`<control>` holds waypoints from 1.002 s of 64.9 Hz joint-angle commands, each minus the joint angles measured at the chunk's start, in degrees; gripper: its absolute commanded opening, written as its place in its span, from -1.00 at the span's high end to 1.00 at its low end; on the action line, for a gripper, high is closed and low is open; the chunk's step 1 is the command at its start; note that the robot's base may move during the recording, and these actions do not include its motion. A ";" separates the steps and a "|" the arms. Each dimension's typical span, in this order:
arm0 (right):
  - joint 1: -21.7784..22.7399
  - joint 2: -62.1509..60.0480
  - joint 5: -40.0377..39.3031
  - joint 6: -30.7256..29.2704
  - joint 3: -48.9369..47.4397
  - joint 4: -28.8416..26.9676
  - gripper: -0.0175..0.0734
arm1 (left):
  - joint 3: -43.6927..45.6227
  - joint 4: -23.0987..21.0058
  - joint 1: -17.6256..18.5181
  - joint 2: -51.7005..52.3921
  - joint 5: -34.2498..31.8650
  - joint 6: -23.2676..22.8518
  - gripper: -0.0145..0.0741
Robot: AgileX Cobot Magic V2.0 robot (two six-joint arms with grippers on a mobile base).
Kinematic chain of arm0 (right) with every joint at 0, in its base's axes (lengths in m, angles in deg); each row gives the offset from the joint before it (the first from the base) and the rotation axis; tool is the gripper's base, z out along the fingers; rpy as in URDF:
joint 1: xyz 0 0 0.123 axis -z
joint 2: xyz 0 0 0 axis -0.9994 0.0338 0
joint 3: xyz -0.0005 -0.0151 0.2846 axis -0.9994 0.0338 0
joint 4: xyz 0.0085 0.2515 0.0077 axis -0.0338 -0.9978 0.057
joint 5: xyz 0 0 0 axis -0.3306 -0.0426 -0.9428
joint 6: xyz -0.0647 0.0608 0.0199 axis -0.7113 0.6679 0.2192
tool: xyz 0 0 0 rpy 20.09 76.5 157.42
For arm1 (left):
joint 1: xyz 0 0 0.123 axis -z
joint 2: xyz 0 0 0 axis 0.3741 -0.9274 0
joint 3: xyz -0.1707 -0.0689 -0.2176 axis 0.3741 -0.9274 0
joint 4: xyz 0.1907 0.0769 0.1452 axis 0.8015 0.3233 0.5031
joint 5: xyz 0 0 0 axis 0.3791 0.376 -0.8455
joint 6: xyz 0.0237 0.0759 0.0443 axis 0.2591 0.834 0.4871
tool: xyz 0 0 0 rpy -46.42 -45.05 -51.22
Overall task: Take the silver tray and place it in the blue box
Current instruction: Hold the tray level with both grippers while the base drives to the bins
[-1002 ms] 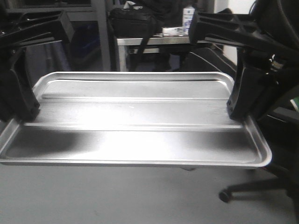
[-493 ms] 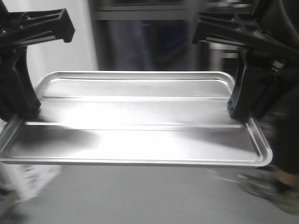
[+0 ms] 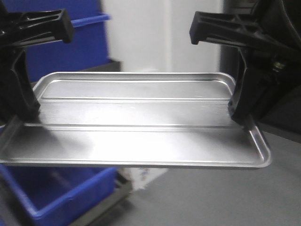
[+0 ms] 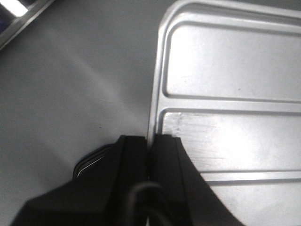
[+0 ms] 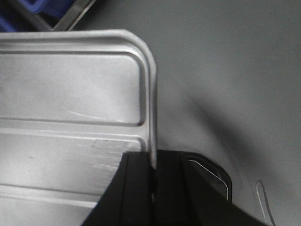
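The silver tray (image 3: 136, 127) hangs level in the air across the front view, held at both short ends. My left gripper (image 3: 26, 115) is shut on its left rim; the left wrist view shows the jaws (image 4: 150, 141) clamped on the tray (image 4: 225, 94) edge. My right gripper (image 3: 242, 117) is shut on the right rim; the right wrist view shows the jaws (image 5: 153, 162) pinching the tray (image 5: 70, 94) rim. The blue box (image 3: 56, 195) sits low at the lower left, partly under the tray's left half. A corner of blue shows in the right wrist view (image 5: 42, 9).
A second blue crate (image 3: 70, 47) stands higher at the back left. A metal frame rail (image 3: 101, 205) runs along the blue box. Grey floor (image 3: 211, 197) lies under the tray's right half. A white wall is behind.
The background has swept sideways: the table, bag and office chair are gone from view, and the blue crates have come in at the left. The tray stays fixed between both grippers.
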 commanded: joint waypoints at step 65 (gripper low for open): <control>0.14 -1.53 0.19 -0.10 -1.17 2.17 0.51 | 1.38 2.31 0.10 1.46 0.56 -1.09 0.91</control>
